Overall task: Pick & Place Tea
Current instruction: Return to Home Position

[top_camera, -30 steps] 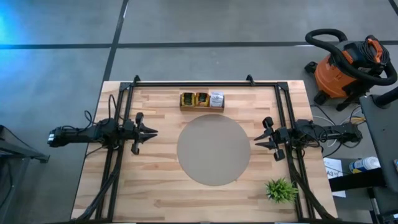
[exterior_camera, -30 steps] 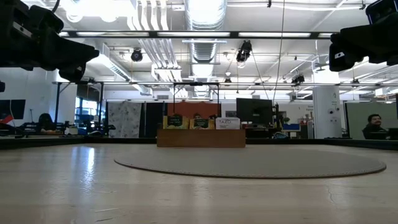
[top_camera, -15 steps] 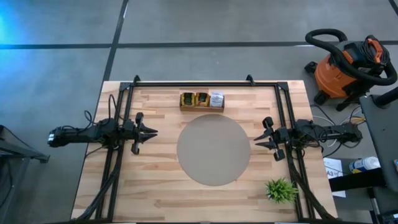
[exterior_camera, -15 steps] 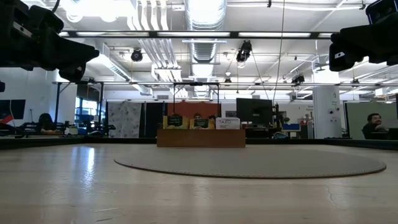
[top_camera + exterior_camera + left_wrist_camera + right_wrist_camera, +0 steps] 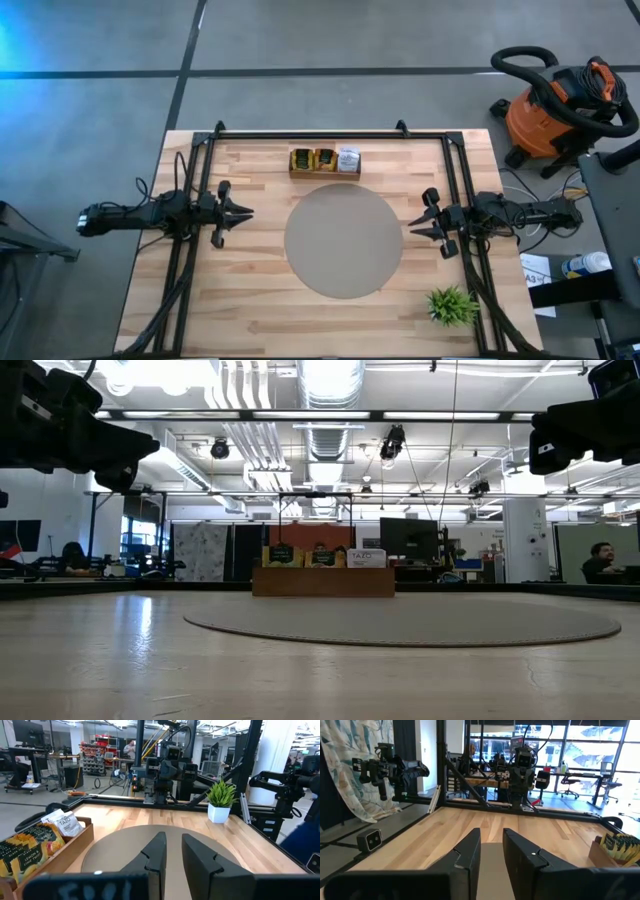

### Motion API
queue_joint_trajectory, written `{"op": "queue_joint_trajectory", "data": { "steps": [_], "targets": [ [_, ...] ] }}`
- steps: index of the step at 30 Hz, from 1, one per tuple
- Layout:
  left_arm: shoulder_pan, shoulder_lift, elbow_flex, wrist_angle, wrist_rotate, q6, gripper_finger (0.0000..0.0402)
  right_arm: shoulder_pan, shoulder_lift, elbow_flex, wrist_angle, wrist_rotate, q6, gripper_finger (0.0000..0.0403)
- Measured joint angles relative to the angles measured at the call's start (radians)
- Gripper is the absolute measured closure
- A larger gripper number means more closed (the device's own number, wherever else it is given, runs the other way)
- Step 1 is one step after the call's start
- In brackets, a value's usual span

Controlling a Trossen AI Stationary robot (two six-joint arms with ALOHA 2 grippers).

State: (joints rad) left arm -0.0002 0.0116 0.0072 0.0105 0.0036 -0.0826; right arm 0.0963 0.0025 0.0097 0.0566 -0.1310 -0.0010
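Nothing to reach for on the mat [image 5: 343, 240], by the look of it: all visible tea [image 5: 324, 160] standing on edge in the tray [image 5: 325, 177], at the middle of the far side of the tabletop [image 5: 250, 320], just beyond the mat. Left tool [image 5: 248, 212] level over the left side, pointing inward across the mat; fingers [image 5: 157, 852] narrowly parted, gripping nothing. Right tool [image 5: 410, 226] opposite, mirroring it over the right side, likewise narrowly parted and empty. From either tool, tea off toward the far edge and inward, not straight ahead; slightly nearer the left one, judging from above. Long axis of the tray along the far edge, so parallel to the line from tool to tool; packets face-on toward the front, as in the low view. Probably no further pick called for, only a pull back to rest, with the tray well apart from both tools. Hard to count packets: from above, just two yellow-and-dark clumps and a white one at the right end. In the left wrist view, tray cut by the frame edge; in the right wrist view, only a corner with yellow packets. In the low view, only dark masses cropped at the upper corners, the two tools.
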Motion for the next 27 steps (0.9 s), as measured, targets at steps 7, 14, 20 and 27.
{"op": "queue_joint_trajectory", "data": {
  "steps": [7, 14, 20, 27],
  "targets": [
    [0.000, 0.000, 0.000, 0.000, -0.001, 0.000, 0.0347, 0.000, 0.000, 0.000, 0.000, 0.000, 0.000, 0.0315],
    [-0.001, 0.000, 0.000, 0.000, -0.001, 0.000, 0.0347, 0.000, 0.000, 0.000, 0.000, 0.000, 0.000, 0.0318],
    [-0.001, 0.000, 0.000, 0.000, -0.001, 0.000, 0.0347, 0.000, 0.000, 0.000, 0.000, 0.000, 0.000, 0.0329],
    [0.000, 0.000, 0.000, 0.000, -0.001, 0.000, 0.0347, 0.000, 0.000, 0.000, 0.000, 0.000, 0.000, 0.0334]
  ]
}}
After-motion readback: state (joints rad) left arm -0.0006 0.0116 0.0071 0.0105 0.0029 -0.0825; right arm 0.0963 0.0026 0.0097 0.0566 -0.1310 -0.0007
